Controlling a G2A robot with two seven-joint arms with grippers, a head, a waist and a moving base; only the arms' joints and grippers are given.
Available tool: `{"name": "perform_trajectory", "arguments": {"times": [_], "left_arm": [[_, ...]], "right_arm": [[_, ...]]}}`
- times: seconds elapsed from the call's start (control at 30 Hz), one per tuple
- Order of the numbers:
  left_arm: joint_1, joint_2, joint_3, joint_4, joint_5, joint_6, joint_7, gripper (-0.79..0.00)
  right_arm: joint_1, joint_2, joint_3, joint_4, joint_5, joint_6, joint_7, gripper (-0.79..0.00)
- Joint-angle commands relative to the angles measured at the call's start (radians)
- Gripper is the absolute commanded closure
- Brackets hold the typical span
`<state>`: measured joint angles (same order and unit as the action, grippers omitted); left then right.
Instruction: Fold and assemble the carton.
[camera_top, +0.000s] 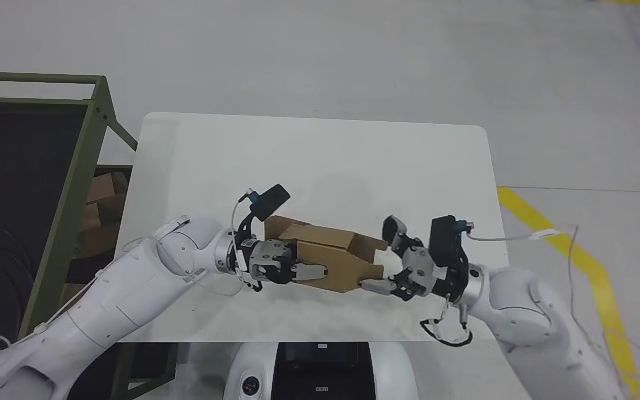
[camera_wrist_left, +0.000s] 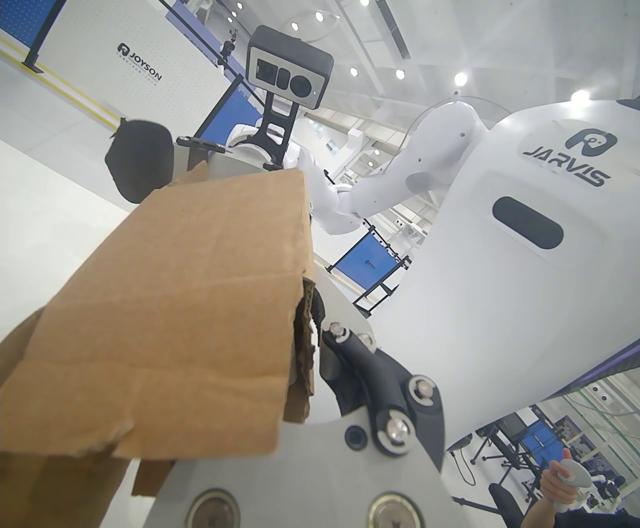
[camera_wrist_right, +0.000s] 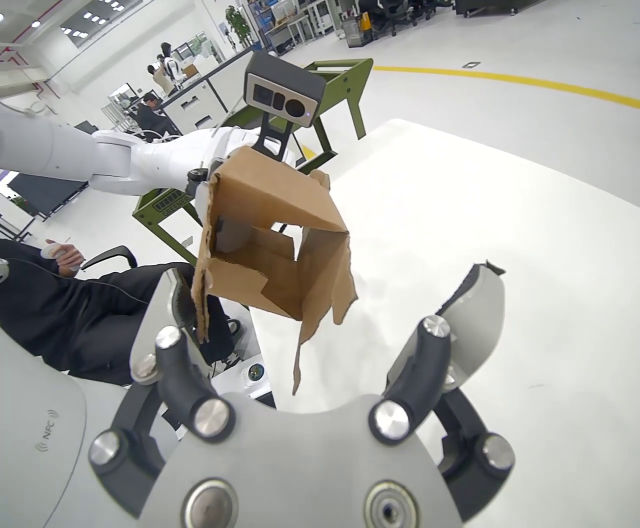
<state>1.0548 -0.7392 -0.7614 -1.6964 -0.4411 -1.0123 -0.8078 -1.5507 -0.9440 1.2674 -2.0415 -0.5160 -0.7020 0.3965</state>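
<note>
Closest to the right wrist lens, the right gripper is spread wide and grips nothing. One fingertip at lower left lies against the corrugated edge of a side flap. The other stands well apart at lower right, over the white table. Just beyond, at centre frame, the brown carton turns its open end to the lens, a torn flap hanging down. At its far end the left gripper pinches one wall, with a pale finger showing inside. A green frame at upper centre bears a small lettered plate, too tilted to read.

From the left wrist, the carton covers the lower left of the frame with a plain outer panel, its interior hidden. The ragged edge sits clamped against the dark-linked finger at lower centre. A white wall panel at upper left carries a logo and a dark word.

From the top, the carton lies at lower centre, half opened. The left gripper is clenched on its left end and the right gripper gapes around its right end. The carton is held clear of the table.
</note>
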Motion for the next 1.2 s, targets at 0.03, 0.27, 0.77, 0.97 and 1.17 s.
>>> {"name": "perform_trajectory", "arguments": {"times": [0.03, 0.27, 0.77, 0.97, 1.17], "left_arm": [[0.000, 0.000, 0.001, 0.000, 0.002, 0.000, 0.000, 0.000], [-0.003, 0.000, 0.003, 0.001, 0.003, 0.000, 0.000, 0.000], [-0.001, 0.001, -0.003, 0.000, 0.000, 0.000, 0.000, 0.000], [0.001, 0.000, -0.007, -0.004, 0.002, 0.000, 0.000, 0.000], [0.004, -0.001, -0.015, -0.008, 0.013, 0.000, 0.000, 0.000]], "right_arm": [[0.007, 0.000, -0.003, 0.010, 0.014, -0.032, -0.001, -0.785], [0.018, -0.001, -0.006, 0.035, 0.045, -0.035, -0.006, -0.785], [0.006, -0.002, 0.007, 0.020, 0.035, 0.050, 0.004, -0.785], [-0.008, -0.003, 0.008, -0.010, 0.016, 0.103, 0.006, -0.785], [-0.021, -0.002, 0.023, -0.021, 0.178, 0.169, 0.066, -0.785]]}}
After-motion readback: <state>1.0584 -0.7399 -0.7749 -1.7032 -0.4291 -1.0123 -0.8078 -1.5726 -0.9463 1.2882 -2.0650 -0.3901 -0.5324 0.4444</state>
